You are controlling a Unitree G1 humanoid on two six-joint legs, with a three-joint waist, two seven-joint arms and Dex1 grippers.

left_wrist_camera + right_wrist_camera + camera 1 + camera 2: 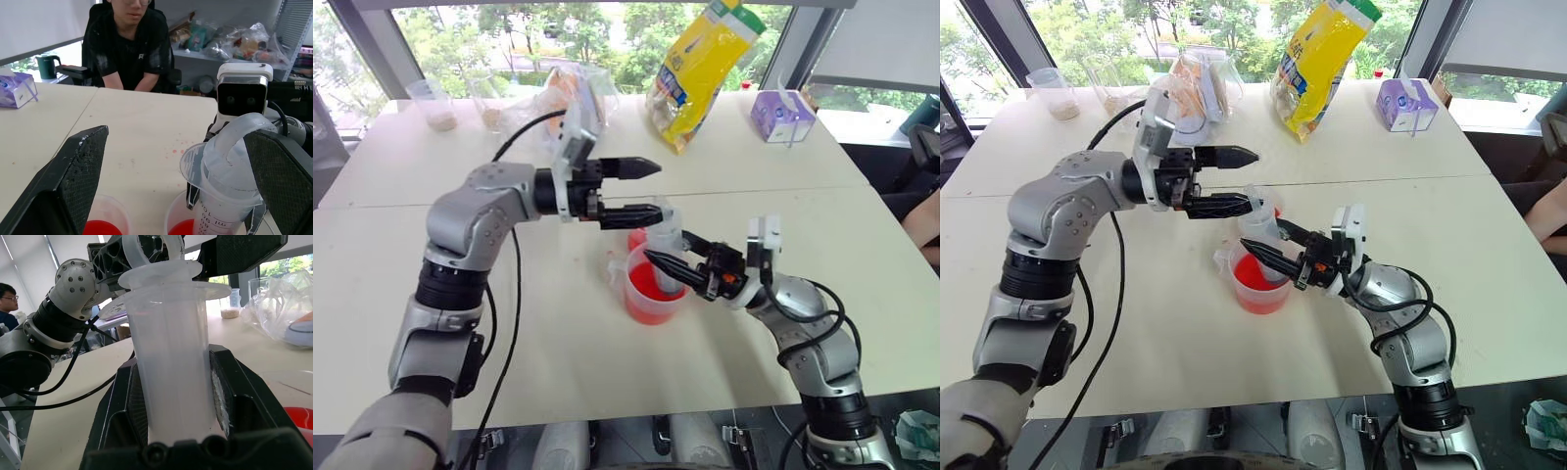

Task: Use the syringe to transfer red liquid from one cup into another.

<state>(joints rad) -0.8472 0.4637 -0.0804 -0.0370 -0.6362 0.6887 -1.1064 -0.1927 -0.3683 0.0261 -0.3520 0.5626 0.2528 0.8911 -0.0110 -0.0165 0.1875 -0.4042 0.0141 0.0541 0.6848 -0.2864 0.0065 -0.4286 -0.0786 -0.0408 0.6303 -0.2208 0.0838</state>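
Nearest the camera, the right gripper (pixel 677 266) is seen clamped on the barrel of the syringe (pixel 1261 227), which is held upright with its lower end inside the beaker (pixel 652 289). In the right wrist view the clear barrel (pixel 171 367) is pressed between the two black pads, its flange and plunger ring at the top. The beaker stands on the white table (pixel 558 343) and contains red liquid (pixel 1255 277); its handle is turned toward the robot's left. Directly behind it, and partly hidden by the syringe, the small cup (pixel 637 239) is placed, also showing red liquid; both red surfaces appear in the left wrist view, with small red spots on the table beyond them. Just above the cups, the left gripper (pixel 644 190) is held level with its fingers spread wide, one finger above and one beside the plunger ring (pixel 234 142); contact with the ring cannot be judged. Farther back, a clear plastic bag (pixel 1197 83), a yellow packet (pixel 700 69), a purple tissue box (pixel 781 115) and two clear cups (pixel 433 103) are set along the far table. Across the table, a seated person in black (pixel 129 46) is visible.
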